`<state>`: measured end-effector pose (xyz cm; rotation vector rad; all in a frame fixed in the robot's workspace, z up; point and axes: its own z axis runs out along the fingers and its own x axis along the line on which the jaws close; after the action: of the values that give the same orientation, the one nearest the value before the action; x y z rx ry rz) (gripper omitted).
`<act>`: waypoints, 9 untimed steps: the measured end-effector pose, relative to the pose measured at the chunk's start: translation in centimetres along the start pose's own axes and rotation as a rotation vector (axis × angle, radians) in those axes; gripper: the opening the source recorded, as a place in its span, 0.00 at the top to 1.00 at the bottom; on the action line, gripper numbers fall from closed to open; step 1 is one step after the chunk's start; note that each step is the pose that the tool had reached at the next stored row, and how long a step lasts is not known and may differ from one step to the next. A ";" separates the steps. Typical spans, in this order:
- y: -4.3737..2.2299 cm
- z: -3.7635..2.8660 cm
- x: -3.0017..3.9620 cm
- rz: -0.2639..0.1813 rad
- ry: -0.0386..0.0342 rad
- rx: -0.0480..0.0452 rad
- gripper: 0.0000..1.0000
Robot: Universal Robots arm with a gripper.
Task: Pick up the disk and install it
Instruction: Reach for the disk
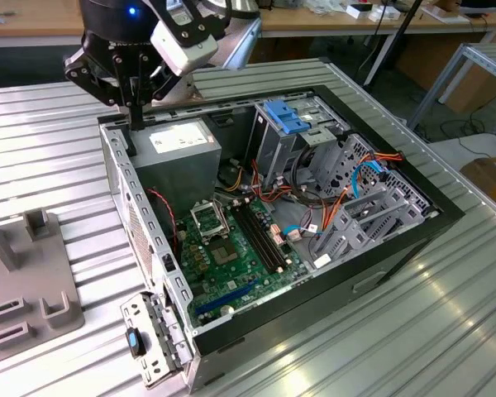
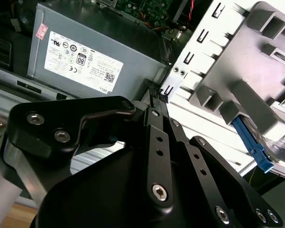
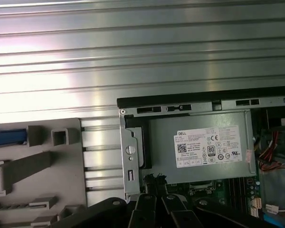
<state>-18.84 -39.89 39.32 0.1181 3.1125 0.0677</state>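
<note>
A: Gripper [image 1: 136, 122]?
B: Hovering at the computer case's [image 1: 450, 213] eleven o'clock in the exterior view, above the power supply [image 1: 178, 141] corner. Fingers are pressing together, holding nothing.
A: Disk [image 2: 251, 144]?
B: Lying on the grey fixture [image 1: 33, 289], which is sitting at the case's eight o'clock, well apart.

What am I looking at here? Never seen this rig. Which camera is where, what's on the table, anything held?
One robot arm; its gripper hangs over a corner of an open computer case on a ribbed metal table. The exterior view comes from a camera off the arm; both wrist views ride on it and look past its black fingers. The gripper is shut and holds nothing. Beside the case lies a grey fixture tray; the disk, with blue rails, sits at that tray in the second wrist view, not yet picked up.
</note>
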 end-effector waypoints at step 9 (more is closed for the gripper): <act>-0.27 -0.08 3.63 0.000 0.0000 0.0000 0.89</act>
<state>-22.48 -39.89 39.30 0.1181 3.1125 0.0676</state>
